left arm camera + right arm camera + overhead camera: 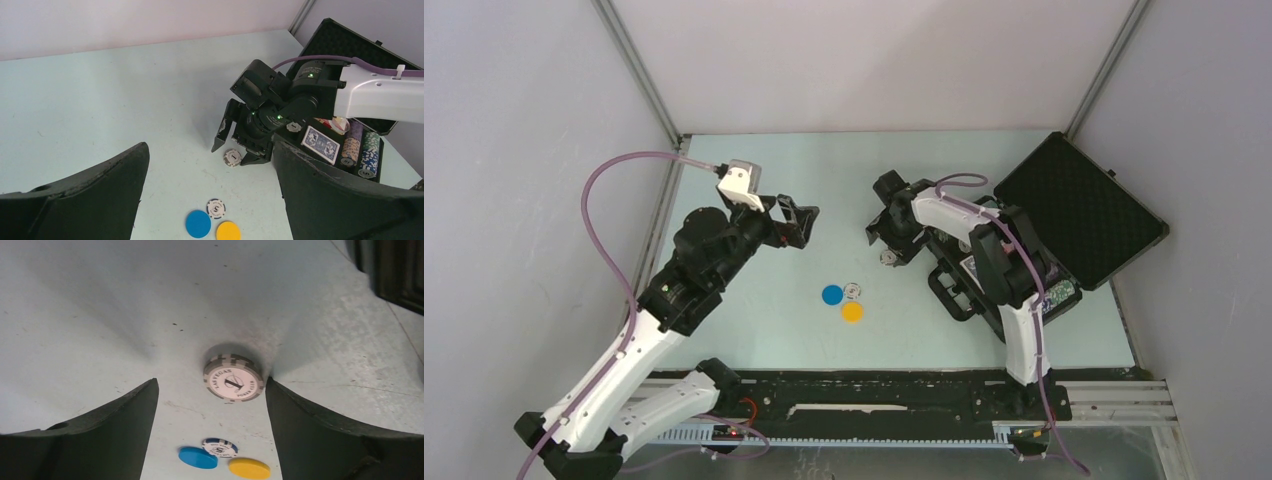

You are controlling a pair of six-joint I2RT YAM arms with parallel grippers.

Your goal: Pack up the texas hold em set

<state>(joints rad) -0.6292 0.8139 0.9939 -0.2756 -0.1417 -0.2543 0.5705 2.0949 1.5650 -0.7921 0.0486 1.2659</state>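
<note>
The black case (1079,210) lies open at the right, foam-lined lid tipped back. Its base holds a blue-backed card deck (320,144) and rows of coloured chips (361,150). A grey-edged "1" chip (233,377) lies flat on the table between the fingers of my right gripper (211,382), close to the right-hand one. That gripper is open and holds nothing. Nearer the arms' bases, a blue disc (832,294), a yellow disc (852,312) and a blue-edged white chip (853,290) lie together. My left gripper (794,222) hangs open and empty above the table to their left.
The right arm (984,250) reaches across the case base, hiding much of it. A case corner (395,270) shows at the right wrist view's top right. Grey walls close the table on three sides. Cables loop off both arms.
</note>
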